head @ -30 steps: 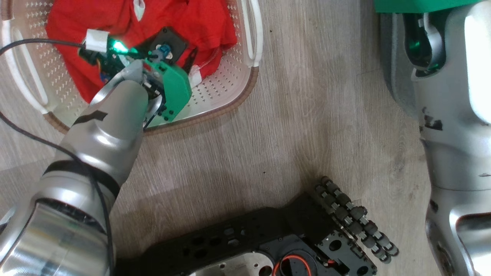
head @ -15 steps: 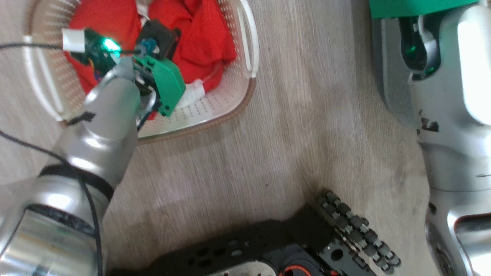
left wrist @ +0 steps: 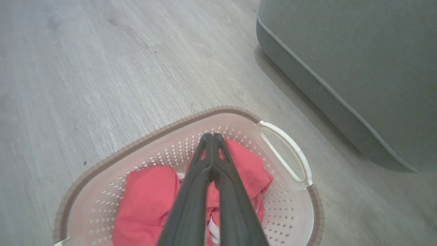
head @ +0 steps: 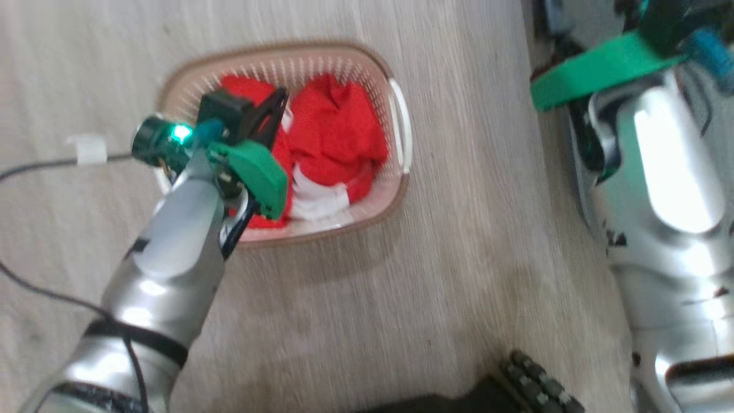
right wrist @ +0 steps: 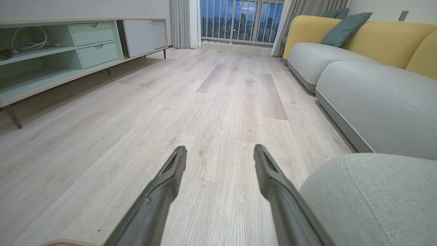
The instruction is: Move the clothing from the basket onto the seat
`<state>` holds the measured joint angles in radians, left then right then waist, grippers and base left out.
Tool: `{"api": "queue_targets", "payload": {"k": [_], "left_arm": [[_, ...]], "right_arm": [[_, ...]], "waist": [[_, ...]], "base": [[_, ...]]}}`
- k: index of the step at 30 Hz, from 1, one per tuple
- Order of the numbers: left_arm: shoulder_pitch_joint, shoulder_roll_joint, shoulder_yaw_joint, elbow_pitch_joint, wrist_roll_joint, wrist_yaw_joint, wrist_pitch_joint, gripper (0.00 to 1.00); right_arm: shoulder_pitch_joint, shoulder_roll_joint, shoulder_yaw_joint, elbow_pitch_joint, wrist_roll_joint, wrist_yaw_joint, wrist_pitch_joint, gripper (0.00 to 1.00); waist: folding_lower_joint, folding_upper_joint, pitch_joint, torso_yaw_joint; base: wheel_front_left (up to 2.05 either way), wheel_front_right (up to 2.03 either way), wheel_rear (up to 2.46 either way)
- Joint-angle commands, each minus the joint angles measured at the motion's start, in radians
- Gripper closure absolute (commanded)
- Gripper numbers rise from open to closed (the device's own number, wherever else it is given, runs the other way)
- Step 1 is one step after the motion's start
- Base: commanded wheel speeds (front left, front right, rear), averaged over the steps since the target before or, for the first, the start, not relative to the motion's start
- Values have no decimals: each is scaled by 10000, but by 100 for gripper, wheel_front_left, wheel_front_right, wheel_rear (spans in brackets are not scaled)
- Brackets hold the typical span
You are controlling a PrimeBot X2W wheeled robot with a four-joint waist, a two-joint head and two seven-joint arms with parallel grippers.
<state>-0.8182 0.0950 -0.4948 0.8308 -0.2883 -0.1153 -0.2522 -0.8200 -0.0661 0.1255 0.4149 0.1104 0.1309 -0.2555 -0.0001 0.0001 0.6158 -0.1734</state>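
Head view: left gripper (head: 278, 100) has closed over clothing (head: 338, 126).

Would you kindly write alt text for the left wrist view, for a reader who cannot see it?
The shut left hand hangs over red clothing in a cream basket on a wood floor, beside a grey-green seat.

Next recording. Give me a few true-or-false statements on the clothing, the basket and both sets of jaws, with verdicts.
1. The clothing lies in the basket. True.
2. The right gripper has its jaws shut. False: they stand wide apart, with nothing between them.
3. The left gripper has its jaws shut, above the basket. True.
4. The basket stands on the seat. False: it stands on the floor, beside the seat.
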Motion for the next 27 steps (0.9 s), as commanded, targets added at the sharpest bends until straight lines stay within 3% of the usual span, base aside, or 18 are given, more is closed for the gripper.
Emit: {"api": "queue_targets", "payload": {"k": [1,2,3,4,15,27], "left_arm": [[301,229,376,-400,62,92,-95,100],[512,233,569,-617,69,120,-95,95],[714,235,754,-855,100,153,-95,64],[932,240,931,-1096,148,173,-95,0],[3434,137,3105,-3302,647,339,-95,0],[5342,23,5365,-4759,1177,492,-95,0]], "right_arm": [[293,158,48,-238,-69,-2,-63,0],[436,158,31,-173,-101,-2,-63,0],[578,158,12,-117,-120,-2,-63,0],[722,158,-2,-62,-127,-2,-63,0],[2167,59,-94,295,96,-2,-63,0],[3329,-108,-32,253,411,-2,-63,0]], "waist": [[1,-1,-977,494],[1,-1,-1221,560],[1,-1,-1454,623],[1,-1,-1668,671],[1,-1,-3983,1116],[1,-1,-5416,1320]], "base": [[0,0,0],[0,0,0],[0,0,0],[0,0,0],[0,0,0],[0,0,0]]}}
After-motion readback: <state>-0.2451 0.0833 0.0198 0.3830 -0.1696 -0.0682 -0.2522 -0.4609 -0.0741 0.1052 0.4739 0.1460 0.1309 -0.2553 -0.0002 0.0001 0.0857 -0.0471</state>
